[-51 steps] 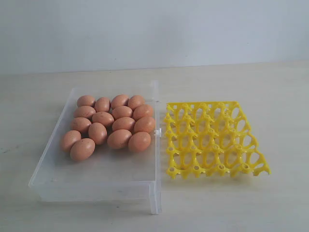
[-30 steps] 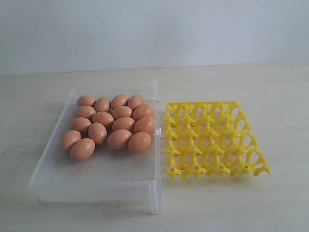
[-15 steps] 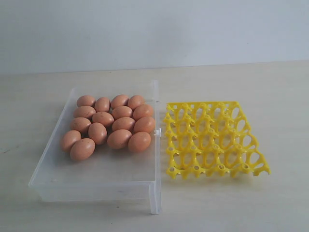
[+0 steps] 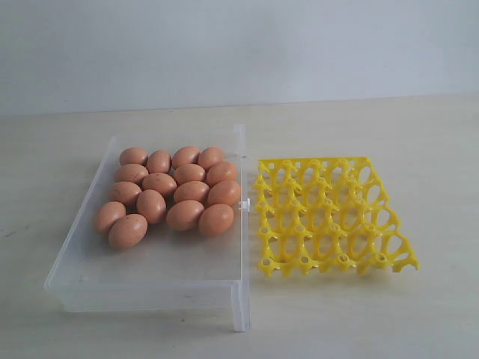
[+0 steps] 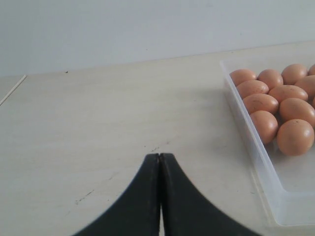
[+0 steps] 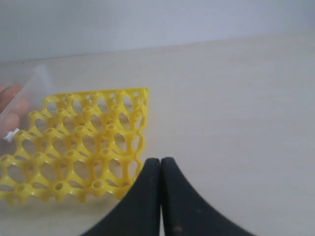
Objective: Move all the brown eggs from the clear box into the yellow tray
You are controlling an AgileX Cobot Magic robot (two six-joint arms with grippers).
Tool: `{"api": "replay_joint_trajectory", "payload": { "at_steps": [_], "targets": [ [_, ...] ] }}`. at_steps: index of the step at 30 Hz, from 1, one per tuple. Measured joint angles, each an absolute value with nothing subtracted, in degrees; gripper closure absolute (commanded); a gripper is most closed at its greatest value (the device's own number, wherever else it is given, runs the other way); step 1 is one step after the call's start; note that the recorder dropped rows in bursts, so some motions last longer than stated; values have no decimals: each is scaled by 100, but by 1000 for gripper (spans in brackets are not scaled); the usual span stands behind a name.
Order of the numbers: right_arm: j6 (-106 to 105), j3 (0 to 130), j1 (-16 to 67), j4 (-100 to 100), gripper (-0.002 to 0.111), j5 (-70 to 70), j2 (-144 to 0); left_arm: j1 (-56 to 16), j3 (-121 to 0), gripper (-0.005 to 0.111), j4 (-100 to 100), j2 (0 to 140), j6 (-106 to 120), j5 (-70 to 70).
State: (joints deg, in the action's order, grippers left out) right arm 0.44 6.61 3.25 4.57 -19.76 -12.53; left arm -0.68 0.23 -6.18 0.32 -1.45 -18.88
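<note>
Orange-brown, matte and faintly speckled, the brown eggs [image 4: 159, 183] lie on their sides in a tight cluster of rough rows, shells touching. All of them sit inside the clear box [image 4: 150, 288], crowded into its far two thirds or so; only the nearest strip of the box floor is bare. The box is a wide, shallow rectangle of colourless plastic with low walls and a small white clasp [image 4: 244, 203] on the side that faces the tray.

Just beside that side, to the right in the exterior view, lies the yellow tray [image 4: 322, 161], a bright openwork lattice of round cups and pointed posts, roughly square and narrower than the box. Its cups hold nothing. Box and tray rest flat on a pale, wood-grained table [image 4: 419, 149] in front of a plain light wall [image 4: 239, 52].

The left gripper [image 5: 160, 156] has its two black fingers pressed together, gripping nothing, with bare tabletop ahead of it and the box and several eggs off to one side. The right gripper [image 6: 160, 160] is likewise closed tight and empty, near a corner of the tray without touching it.
</note>
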Motion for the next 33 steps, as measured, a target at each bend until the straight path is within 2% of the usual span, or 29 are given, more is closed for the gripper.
{"api": "replay_joint_trajectory", "payload": {
  "at_steps": [6, 14, 22, 33],
  "targets": [
    [44, 1374, 325, 457, 108, -2304, -2028, -68, 23, 107, -618, 32, -145, -1888],
    [44, 2684, 325, 457, 108, -3537, -2957, -68, 23, 107, -618, 32, -145, -1888],
    [44, 3222, 325, 446, 108, -4286, -3076, -68, 23, 107, -618, 32, -145, -1888],
    [44, 3577, 325, 425, 108, -4502, -3074, -68, 23, 107, -618, 32, -145, -1888]
  ]
}}
